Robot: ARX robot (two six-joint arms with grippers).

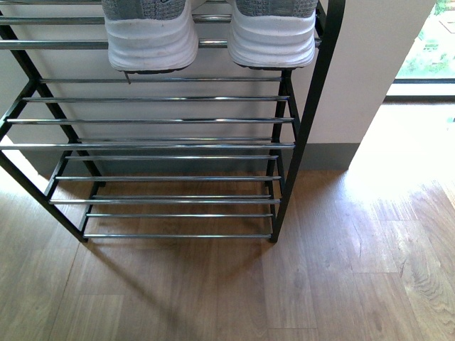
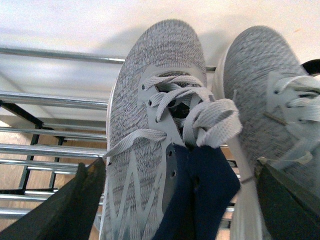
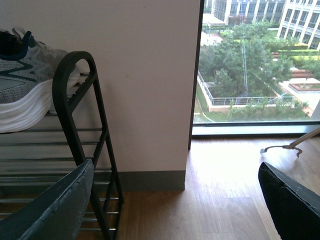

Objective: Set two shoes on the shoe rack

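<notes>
Our left tool (image 2: pixel 180 167) stood wide apart astride a grey sneaker (image 2: pixel 150 100) on the shoe rack (image 2: pixel 50 97); our right tool (image 3: pixel 175 167) gaped empty.

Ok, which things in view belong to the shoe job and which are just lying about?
Job:
- left grey sneaker, on the rack
- right grey sneaker, beside it
- shoe rack

Not the job:
- metal stand foot on the wooden floor
- window
- wall
</notes>
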